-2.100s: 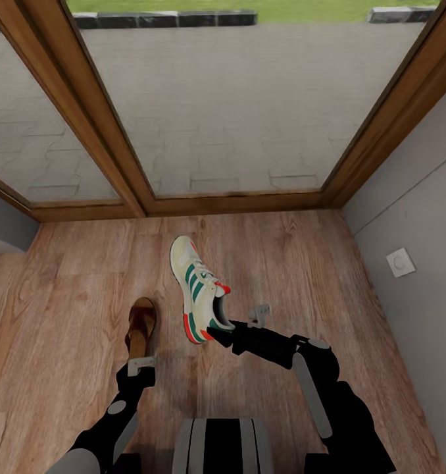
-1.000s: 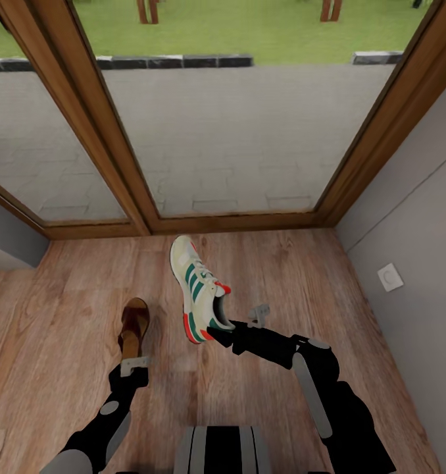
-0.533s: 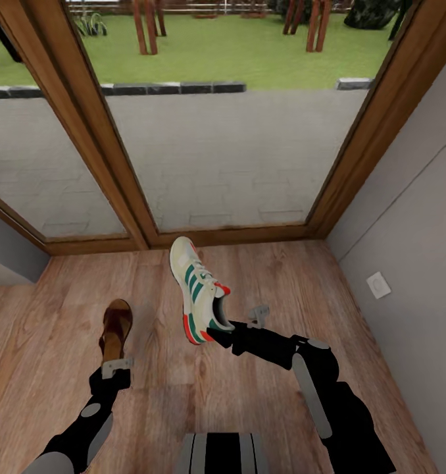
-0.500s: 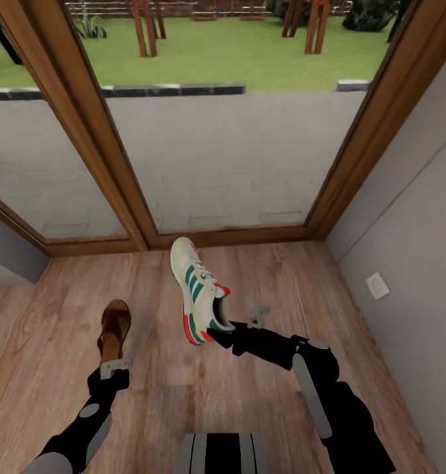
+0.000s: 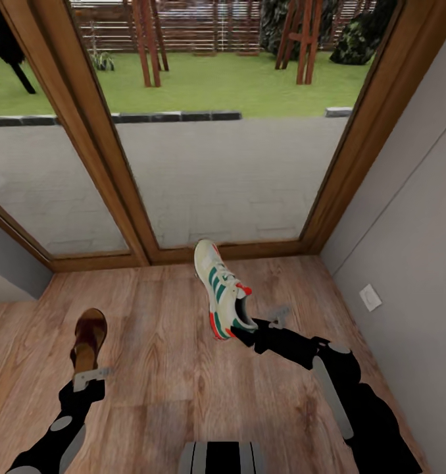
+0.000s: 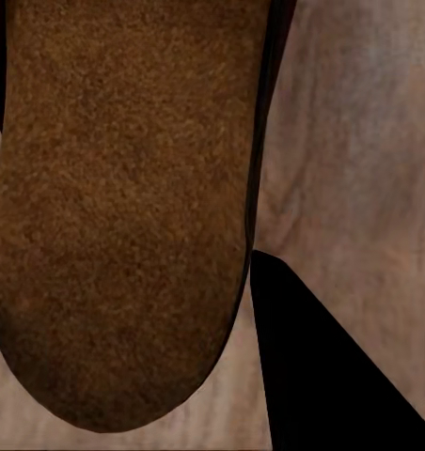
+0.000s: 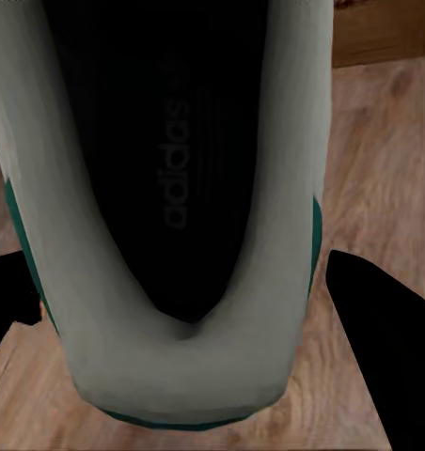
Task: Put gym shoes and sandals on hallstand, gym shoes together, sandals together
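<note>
On my left side I had the left gripper (image 5: 85, 376) clenched on the heel end of a brown sandal (image 5: 88, 339), which stuck out forward from it above the wood-plank corridor floor (image 5: 157, 382); in the left wrist view the sandal's tan footbed (image 6: 118, 207) ran close under the camera, with one dark finger (image 6: 316, 366) beside it and the planks behind. Toward the middle, the gym shoe (image 5: 222, 288), white with green stripes and a red tongue label, hung toe-forward and tilted, its toe pointing at the wooden door frame (image 5: 183, 253) of the glass doors. The right gripper (image 5: 246, 334) was grasping it at the heel, and in the right wrist view I looked straight into the shoe's dark lining (image 7: 175, 160), with the pale collar around it and a black finger (image 7: 382, 319) on either side. Through the glass I saw grey paving (image 5: 229, 171) and a lawn (image 5: 216, 85) beyond. Farthest right stood the grey wall (image 5: 414, 263) with a small white wall plate (image 5: 370, 297) on it.
</note>
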